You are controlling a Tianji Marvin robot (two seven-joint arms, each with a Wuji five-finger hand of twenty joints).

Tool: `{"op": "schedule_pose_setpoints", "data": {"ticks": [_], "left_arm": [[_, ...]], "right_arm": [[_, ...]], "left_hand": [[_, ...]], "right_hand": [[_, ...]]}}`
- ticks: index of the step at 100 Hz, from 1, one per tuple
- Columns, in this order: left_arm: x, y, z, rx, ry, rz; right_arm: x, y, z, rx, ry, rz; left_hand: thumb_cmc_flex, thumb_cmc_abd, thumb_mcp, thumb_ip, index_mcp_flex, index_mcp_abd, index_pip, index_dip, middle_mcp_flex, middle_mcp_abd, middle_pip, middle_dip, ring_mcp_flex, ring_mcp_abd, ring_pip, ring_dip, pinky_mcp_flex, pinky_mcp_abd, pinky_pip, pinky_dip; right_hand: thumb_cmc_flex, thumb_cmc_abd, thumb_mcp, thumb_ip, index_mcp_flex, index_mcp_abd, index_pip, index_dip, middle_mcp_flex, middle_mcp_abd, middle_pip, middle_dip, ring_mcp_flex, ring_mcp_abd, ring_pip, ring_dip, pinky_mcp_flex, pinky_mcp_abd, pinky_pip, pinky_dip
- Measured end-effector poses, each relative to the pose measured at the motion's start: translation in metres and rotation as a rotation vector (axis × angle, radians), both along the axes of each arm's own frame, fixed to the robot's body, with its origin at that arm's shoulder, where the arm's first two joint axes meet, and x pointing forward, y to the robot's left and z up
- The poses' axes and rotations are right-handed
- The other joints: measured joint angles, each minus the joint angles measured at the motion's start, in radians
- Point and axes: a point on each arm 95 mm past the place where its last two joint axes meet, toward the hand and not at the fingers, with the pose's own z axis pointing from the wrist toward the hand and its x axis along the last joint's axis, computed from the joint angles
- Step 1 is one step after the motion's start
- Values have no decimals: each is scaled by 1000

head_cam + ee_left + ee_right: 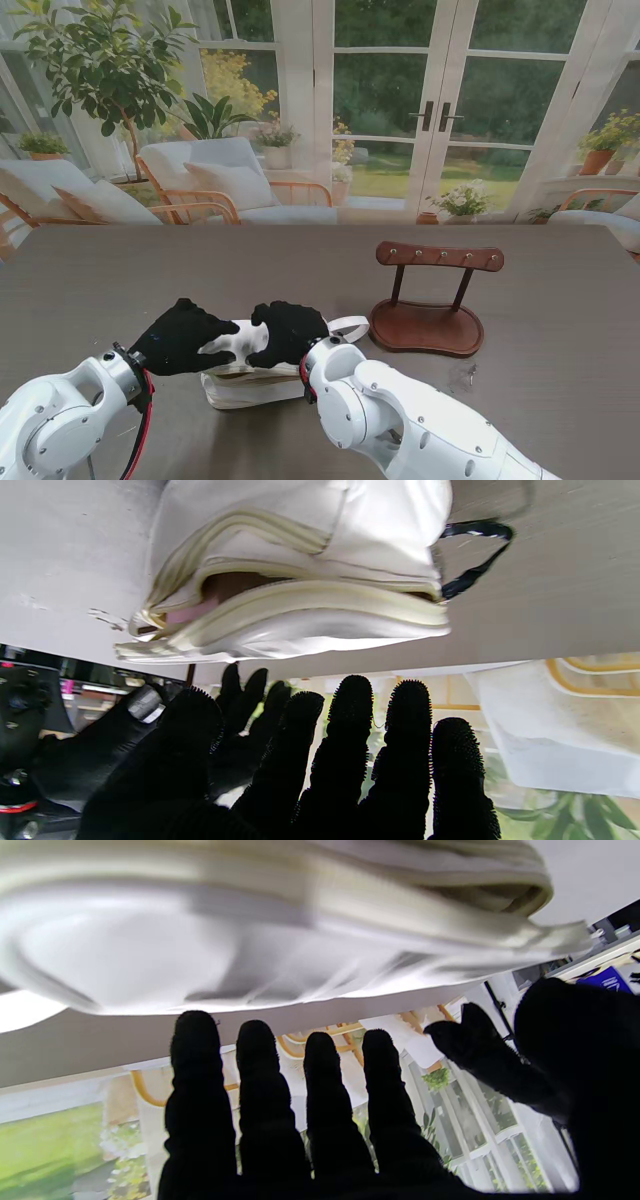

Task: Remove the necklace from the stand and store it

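Necklace first: it cannot be made out anywhere, and the pegs of the dark brown wooden display stand (428,325) look bare, so my guess is that it already lies inside the soft white leather-look pouch with cream piped edges (250,385). A small pale glint (465,377) on the table (100,280), just nearer to me than the stand, is too small to identify. The pouch lies close to the table's near edge, a little left of its middle. The stand is to its right and slightly farther from me, apart from the pouch body, with only the pouch's loop strap (345,325) reaching toward it. The left wrist view shows the pouch's mouth (300,620) gaping slightly, with brown lining inside. The black-gloved left hand (185,337) and black-gloved right hand (290,332) are both over the top of the pouch, fingers partly curled, gripping nothing. I cannot tell whether they press on it. The step in hand seems to be closing the pouch. To do it well, steady one end with the left hand and use the right hand to press the upper flap flat along the open seam. Press evenly and lightly so the soft pouch neither slides toward the table's edge nor spills its contents, and check that glint before calling it finished.
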Motion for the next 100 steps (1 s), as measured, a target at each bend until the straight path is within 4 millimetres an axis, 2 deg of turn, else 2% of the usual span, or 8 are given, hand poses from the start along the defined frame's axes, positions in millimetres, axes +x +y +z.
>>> {"op": "schedule_pose_setpoints", "data": {"ticks": [18, 34, 55, 65, 73, 84, 87, 100], "left_arm": [[0, 23, -4, 5, -15, 103], [6, 43, -15, -11, 26, 242], [20, 58, -35, 74, 102, 278], [30, 60, -38, 124, 111, 278], [37, 62, -38, 178, 108, 277], [43, 64, -38, 202, 120, 280], [44, 64, -39, 208, 127, 280], [51, 65, -43, 240, 149, 274]], "right_arm": [[1, 5, -9, -37, 5, 40], [4, 5, -14, -61, 12, 50], [9, 6, -15, -91, 15, 62], [13, 5, -16, -97, 13, 56], [15, 4, -16, -96, 12, 51], [18, 3, -17, -86, 14, 44], [18, 3, -17, -83, 14, 42], [22, 1, -17, -65, 14, 35]], "left_hand": [[0, 0, 0, 0, 0, 0, 0, 0, 0, 4, -2, -1, 0, 10, 0, 0, 0, 0, 0, 0], [4, 0, 2, 0, -14, 18, -32, -22, -12, 35, -36, -21, -30, 27, -12, -1, -24, 0, -2, 0], [31, 0, 20, 0, -127, 21, -103, -93, -54, 42, -89, -61, -52, 27, -36, -2, -36, 0, -24, 0], [30, 0, 54, 0, -191, 21, -143, -153, -71, 42, -113, -81, -57, 26, -37, -3, -47, 0, -38, 1], [29, -29, 76, 0, -236, 23, -162, -184, -66, 42, -108, -81, -73, 23, -47, -3, -49, 0, -42, 1], [18, -44, 128, 0, -260, 23, -168, -226, -79, 41, -112, -81, -75, 15, -49, -10, -50, -1, -59, 1], [16, -68, 128, 0, -264, 5, -169, -230, -99, 37, -123, -82, -75, 14, -49, -11, -51, -2, -59, 1], [-4, -91, 129, 0, -316, -49, -172, -239, -132, 31, -119, -86, -84, -2, -53, -11, -61, -24, -60, 1]], "right_hand": [[0, 0, 0, 0, -17, -10, -13, 0, 0, 0, 0, 0, 0, -5, 0, -7, -10, 0, -9, 31], [5, 0, 0, 0, -79, -13, -41, -8, 0, -1, 0, 0, -17, -8, -7, -9, -43, 0, -9, 36], [30, -34, -1, -7, -115, -22, -59, -16, 0, -12, 0, 0, -18, -21, -3, -9, -44, 0, -9, 37], [24, -35, -2, -15, -124, -28, -61, -27, 2, -12, 0, 0, -7, -39, -2, -2, -41, 0, -9, 37], [37, -35, -2, -15, -114, -40, -53, -28, 20, -14, 15, 0, 10, -50, -2, -1, -30, 0, -9, 48], [54, -35, -2, -15, -89, -51, -33, -28, 57, -19, 21, 0, 25, -59, 11, 8, -27, -1, 13, 50], [61, -36, -2, -16, -73, -53, -19, -28, 77, -21, 18, 0, 31, -61, 14, 12, -25, -2, 31, 54], [64, -38, -2, -16, 5, -73, 12, -35, 138, -23, 36, 0, 71, -75, 23, 22, -25, -13, 113, 72]]}}
